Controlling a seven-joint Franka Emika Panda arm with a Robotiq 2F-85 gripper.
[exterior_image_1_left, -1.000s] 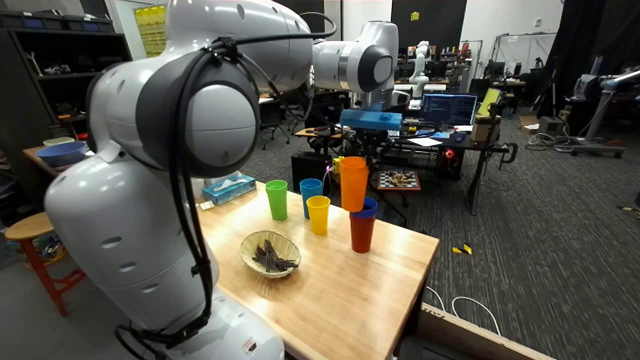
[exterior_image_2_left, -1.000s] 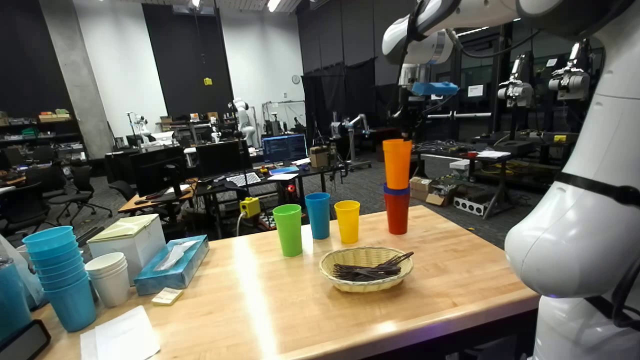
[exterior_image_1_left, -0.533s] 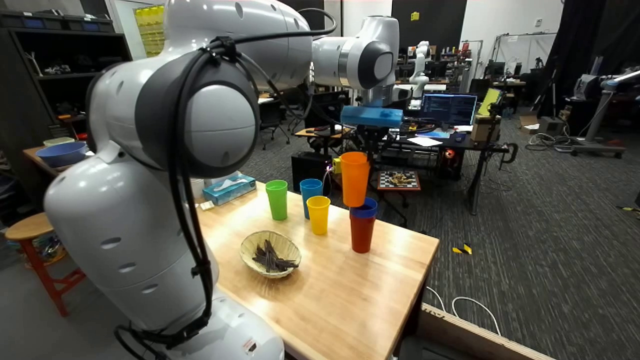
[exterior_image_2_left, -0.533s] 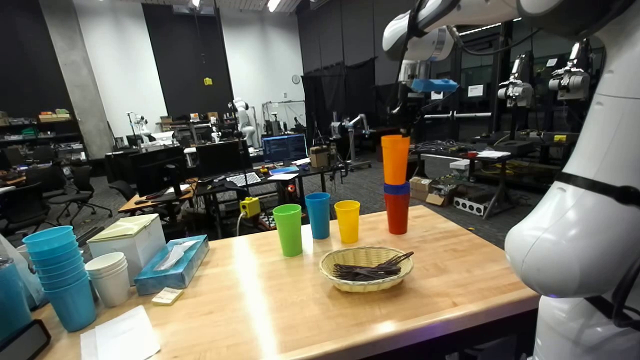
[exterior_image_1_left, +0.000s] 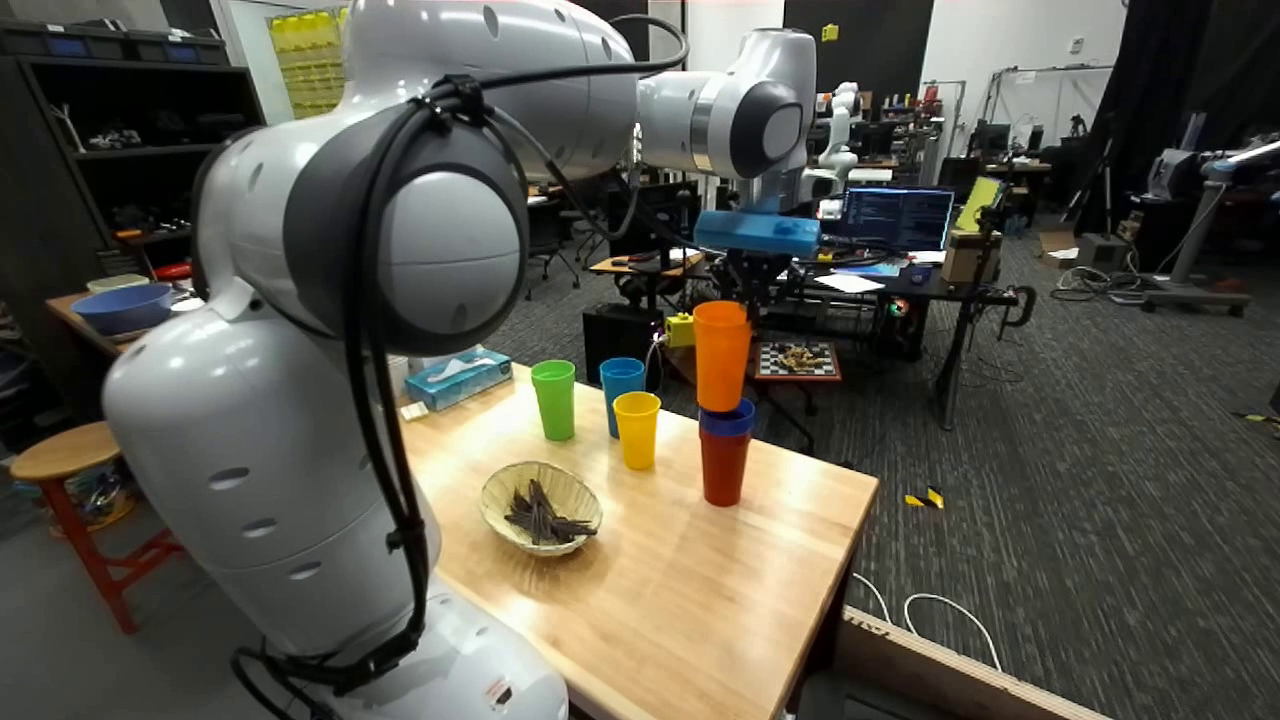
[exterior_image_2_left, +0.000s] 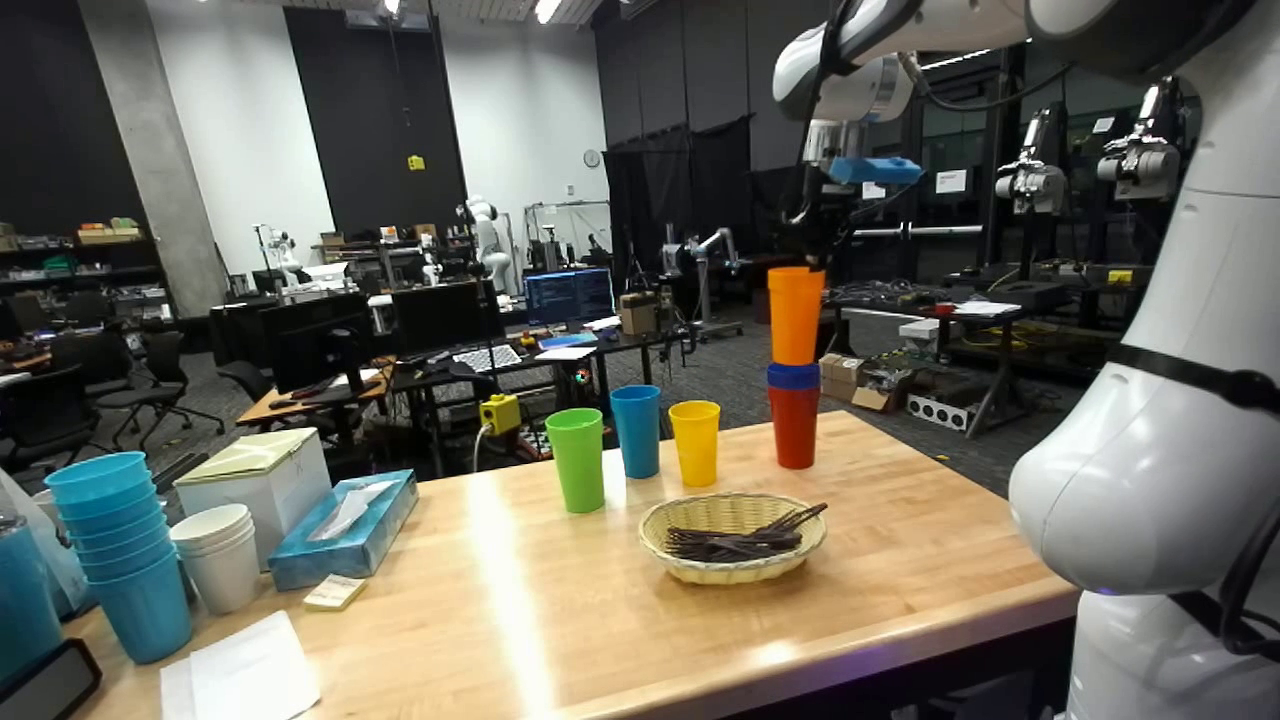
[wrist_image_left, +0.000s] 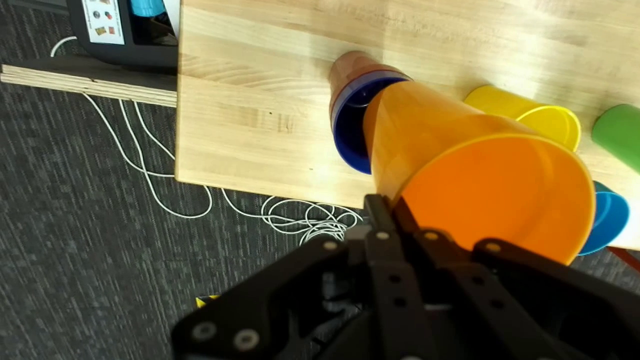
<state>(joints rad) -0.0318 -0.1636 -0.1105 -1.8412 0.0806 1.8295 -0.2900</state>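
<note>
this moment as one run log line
pincer: shut on orange cup | position: over navy cup | contact: unclear | below: navy cup in red cup

wrist view | green cup (wrist_image_left: 620, 136): cut by right edge | navy cup (wrist_image_left: 351, 129): partly hidden by orange cup (wrist_image_left: 475, 175)

Robot arm (exterior_image_1_left: 225, 430): glossy white shell (exterior_image_1_left: 260, 360), rounded links (exterior_image_1_left: 540, 40), small oval recesses (exterior_image_1_left: 229, 478). Joint collar (exterior_image_1_left: 325, 250): dark grey, set around a pale, round cap (exterior_image_1_left: 455, 262). Cables (exterior_image_1_left: 408, 535): black, gathered in a bundle running down the shell, held by black ties (exterior_image_1_left: 463, 93). Strap (exterior_image_2_left: 1170, 367): black, wraps a white link in an exterior view. Wrist flange (exterior_image_2_left: 832, 140): silvery, metallic. Block (exterior_image_1_left: 757, 232): blue, fitted just below the flange. Base (exterior_image_1_left: 470, 650): white, bears a small label (exterior_image_1_left: 499, 691) with red marks. Hand (wrist_image_left: 391, 207): black, slender fingers (wrist_image_left: 385, 250), with silver and brass-toned screw heads (wrist_image_left: 246, 339).
</note>
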